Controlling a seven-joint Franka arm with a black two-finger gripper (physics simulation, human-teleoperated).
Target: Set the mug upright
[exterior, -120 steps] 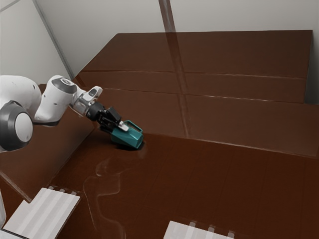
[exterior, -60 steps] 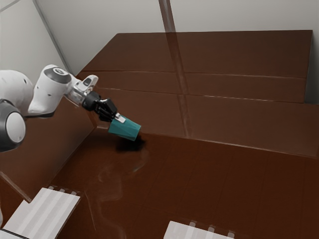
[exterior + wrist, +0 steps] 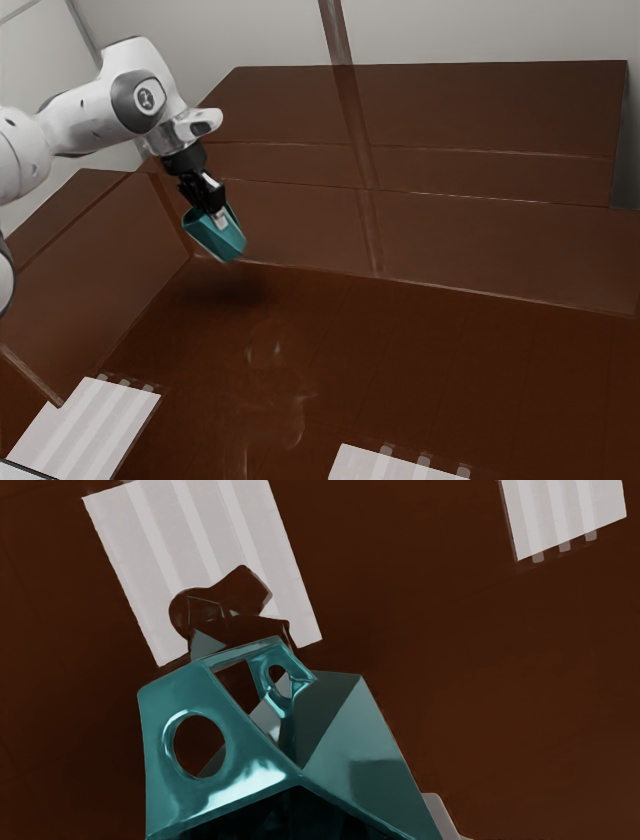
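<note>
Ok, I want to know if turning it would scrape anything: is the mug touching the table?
Apart. The exterior view shows it: the mug hangs tilted in the air, its shadow on the table below, separate from it.

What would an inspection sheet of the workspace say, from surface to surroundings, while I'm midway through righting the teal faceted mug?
Surface: glossy, dark brown tabletop, with faint reflections and a soft shadow below the mug.
Job's things: teal, faceted, glossy mug, held above the tabletop and tilted; not upright.
Clutter: nothing seen.
Gripper: black two-finger gripper, shut on the mug.
Cables: nothing seen.
Surroundings: white, striped flat panels at the exterior view's bottom, one toward its left, one right of centre; brown panelled sides; pale grey wall behind.
</note>
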